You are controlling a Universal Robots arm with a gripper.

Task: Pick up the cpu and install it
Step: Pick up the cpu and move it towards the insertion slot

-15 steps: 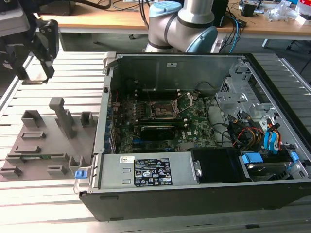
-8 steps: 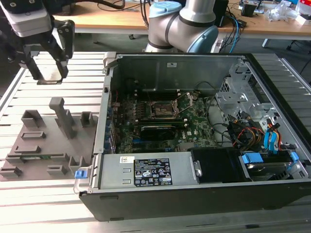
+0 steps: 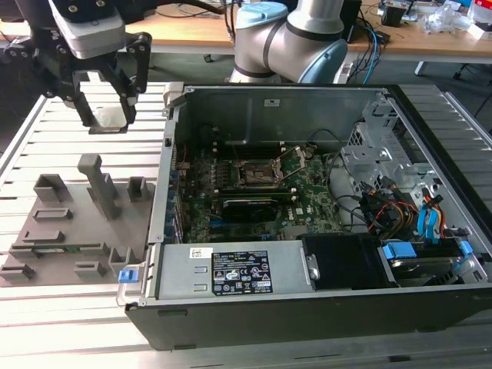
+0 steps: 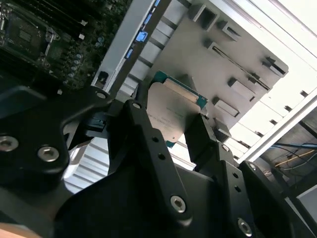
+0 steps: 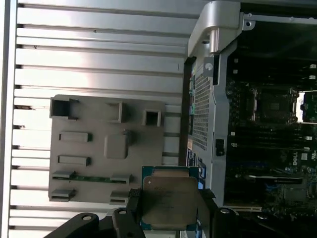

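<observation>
Cpu [image 5: 168, 201] in the narrow grip of the claw [image 3: 106, 115], arm [image 3: 307, 46] high above the grey fixture plate [image 3: 77, 231]

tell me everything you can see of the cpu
The cpu is a thin, flat square chip with a pale silver-grey metal top and green board showing around its edge. The claw holds it clear of the slatted table, its dark fingers pressing on two opposite sides. The metal top faces the wrist cameras. It hangs near the grey fixture plate, beside the open computer case, and is not in the socket.
</observation>
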